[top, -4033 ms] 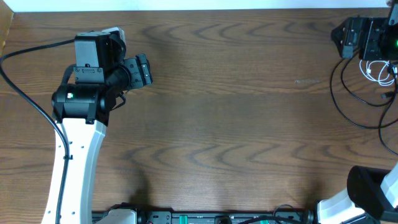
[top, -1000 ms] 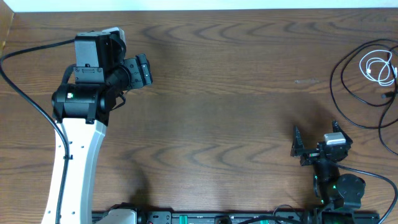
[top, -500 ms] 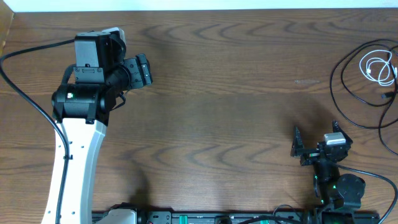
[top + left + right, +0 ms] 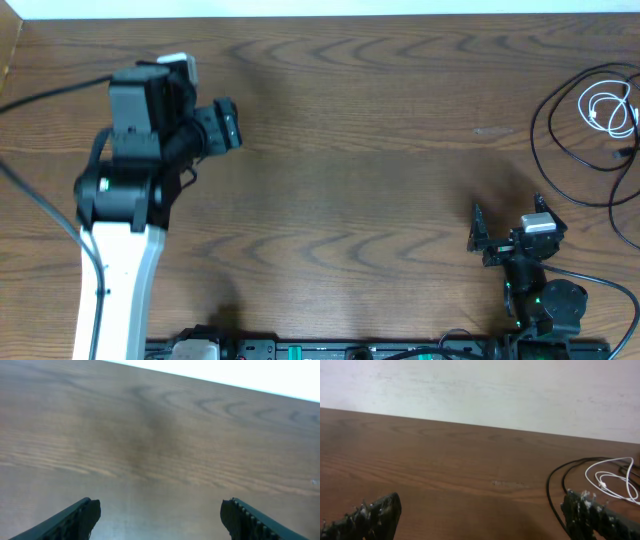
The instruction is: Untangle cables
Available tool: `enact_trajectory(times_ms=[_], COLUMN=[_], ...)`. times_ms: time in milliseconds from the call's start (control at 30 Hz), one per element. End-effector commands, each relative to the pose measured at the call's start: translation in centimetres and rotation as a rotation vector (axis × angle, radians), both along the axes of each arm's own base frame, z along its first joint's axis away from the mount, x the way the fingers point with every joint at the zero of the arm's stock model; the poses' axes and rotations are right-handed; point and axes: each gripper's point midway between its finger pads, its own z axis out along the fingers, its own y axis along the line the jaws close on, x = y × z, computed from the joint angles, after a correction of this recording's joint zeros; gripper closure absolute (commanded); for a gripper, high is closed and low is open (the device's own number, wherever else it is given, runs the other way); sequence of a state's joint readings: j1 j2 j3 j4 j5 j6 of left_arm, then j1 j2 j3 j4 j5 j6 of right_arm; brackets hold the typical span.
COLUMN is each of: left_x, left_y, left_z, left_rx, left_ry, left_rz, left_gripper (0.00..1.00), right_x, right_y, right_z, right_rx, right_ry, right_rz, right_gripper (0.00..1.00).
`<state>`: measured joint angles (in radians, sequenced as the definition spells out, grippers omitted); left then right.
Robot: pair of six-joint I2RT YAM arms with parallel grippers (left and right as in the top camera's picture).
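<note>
Cables are seen at the tabletop's (image 4: 360,180) far right, the black cable (image 4: 534,130) looped beside the coiled white cable (image 4: 605,108). Jaws of the left gripper (image 4: 225,125) and the right gripper (image 4: 510,225) are spread wide, nothing held.

The tabletop (image 4: 360,150) is dark brown wood with wavy grain running left to right. A pale, faintly mottled wall (image 4: 480,390) rises beyond its far edge. Lighting is even and diffuse.
</note>
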<state>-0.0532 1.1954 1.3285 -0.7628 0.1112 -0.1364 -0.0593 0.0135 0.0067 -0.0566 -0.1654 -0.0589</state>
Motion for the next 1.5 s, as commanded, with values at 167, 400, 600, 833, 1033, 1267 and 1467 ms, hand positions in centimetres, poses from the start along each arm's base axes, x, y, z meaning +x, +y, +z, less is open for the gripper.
enact_trajectory(times_ms=[167,400,600,833,1033,1267,1467], left_x=[-1.5,-3.5,-5.4,-6.8,-7.8,-8.6,-9.1], left_y=[0.8,0.9,1.7,1.8,2.0,2.2,2.3], left_z=[-2.7,-5.5,-7.5,-9.0,-10.1,-11.5,-12.3], left_rx=[0.048,0.083,0.069,0.069,0.076,0.085,0.1], left_ry=[-0.175,-0.319,-0.446,-0.547,-0.601,-0.64,-0.673], left_rz=[0.005,-0.017,-0.005,0.0,0.014,0.026,0.024], left_gripper=[0.17,0.16,0.16,0.16,0.17,0.17,0.16], right_x=[-0.1,-0.1,-0.1,-0.1,-0.1,-0.1,-0.1], right_y=[0.4,0.4,0.4,0.4,0.4,0.4,0.4], right_z=[0.0,0.0,0.0,0.0,0.0,0.0,0.0], right_rx=[0.01,0.011,0.011,0.011,0.011,0.01,0.011], right_ry=[0.001,0.001,0.001,0.001,0.001,0.001,0.001], right_rz=[0.021,0.021,0.021,0.021,0.021,0.021,0.021], right_gripper=[0.01,0.01,0.01,0.01,0.01,0.01,0.01])
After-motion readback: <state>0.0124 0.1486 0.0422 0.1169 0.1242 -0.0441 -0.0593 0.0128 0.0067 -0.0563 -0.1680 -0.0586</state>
